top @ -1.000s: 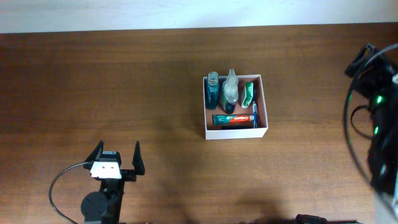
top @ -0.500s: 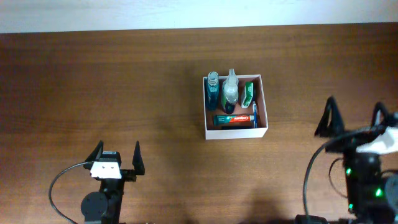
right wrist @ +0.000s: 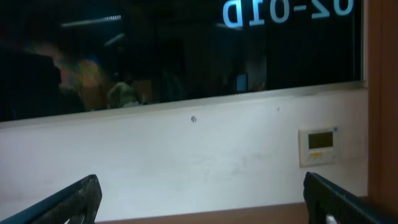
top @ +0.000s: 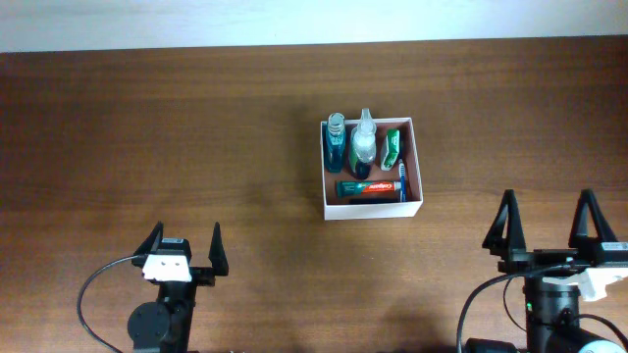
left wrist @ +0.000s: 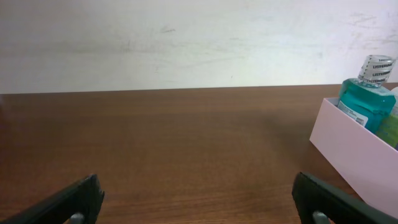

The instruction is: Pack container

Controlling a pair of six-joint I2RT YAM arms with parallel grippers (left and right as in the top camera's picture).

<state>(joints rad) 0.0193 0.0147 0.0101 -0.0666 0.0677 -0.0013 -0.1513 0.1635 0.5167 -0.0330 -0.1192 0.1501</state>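
The container (top: pixel 328 200) is a shallow white box with a reddish-brown inside, at the middle right of the table. It holds a blue mouthwash bottle (top: pixel 336 142), a clear bottle (top: pixel 364 143), a small green packet (top: pixel 392 147), a toothpaste tube (top: pixel 369 187) and a toothbrush (top: pixel 401 179). In the left wrist view the container's white wall (left wrist: pixel 354 152) and the mouthwash bottle (left wrist: pixel 367 99) show at the right. My left gripper (top: pixel 184 245) is open and empty at the front left. My right gripper (top: pixel 546 221) is open and empty at the front right, apart from the container.
The brown wooden table (top: pixel 157 127) runs to a white wall (left wrist: pixel 186 43) at the back. The right wrist view faces that wall, with a dark window (right wrist: pixel 174 50) and a small wall panel (right wrist: pixel 318 144).
My right arm has swung down from the right edge to the front right of the table, its fingers now pointing away from me. The left arm and the container have not moved.
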